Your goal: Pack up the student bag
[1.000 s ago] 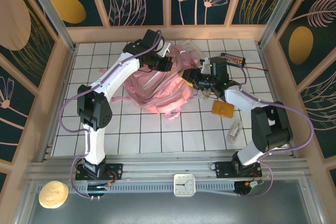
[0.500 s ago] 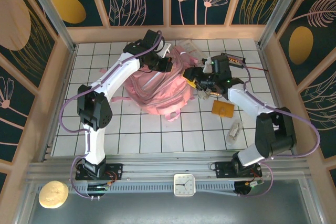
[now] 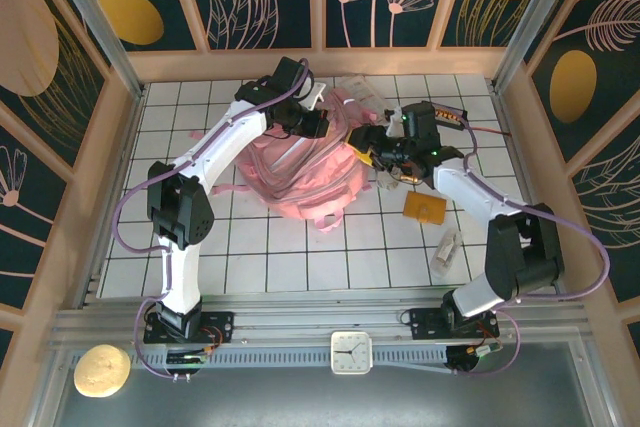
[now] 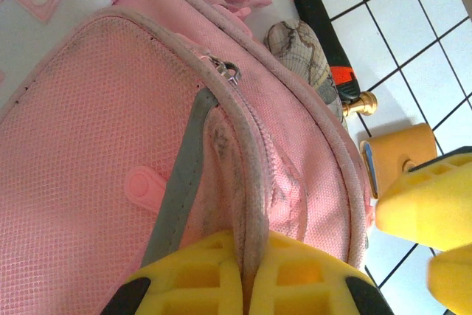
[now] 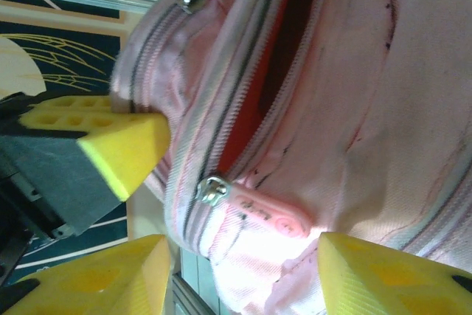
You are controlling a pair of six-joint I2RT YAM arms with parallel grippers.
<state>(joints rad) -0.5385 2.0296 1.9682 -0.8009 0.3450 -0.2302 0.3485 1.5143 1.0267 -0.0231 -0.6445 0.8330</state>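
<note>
— Left gripper [image 4: 243, 256] is seen above the bench [image 3: 290, 257], clenched on a seam of the bag [image 3: 300, 172]. What has been changed?
— Right gripper [image 5: 232, 252] has been widened and moved to the bag's right side. The bag lies as before, its zip only partly open. The zip pull [image 5: 269, 215] is straddled, not grasped.

The left gripper [image 4: 247, 271], at bottom centre, is clamped on a piped seam of the pink student bag [image 4: 96, 145]. A black-and-orange tool [image 4: 324, 27] lies on the tiled worktop [image 4: 398, 27], upper right.
</note>
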